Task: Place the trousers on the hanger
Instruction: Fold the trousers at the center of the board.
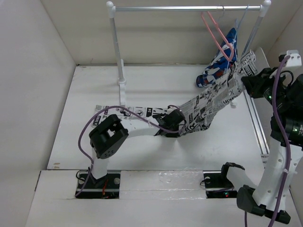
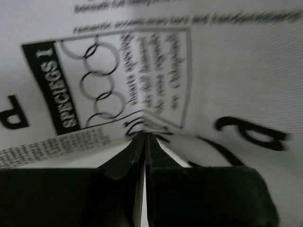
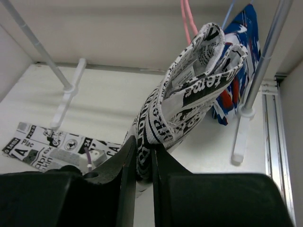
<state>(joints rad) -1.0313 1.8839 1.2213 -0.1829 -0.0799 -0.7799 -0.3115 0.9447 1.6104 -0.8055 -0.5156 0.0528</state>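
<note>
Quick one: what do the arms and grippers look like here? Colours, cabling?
The left arm and right arm both have white links with black joint housings. A purple cable loops along each. The left gripper and right gripper have black, wedge-shaped fingers.

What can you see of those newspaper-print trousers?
The trousers are soft white fabric covered in black newspaper text and pictures. One end lies flat on the table; the left gripper pinches the middle, and the right gripper holds the bunched upper end raised close to the pink hanger.
</note>
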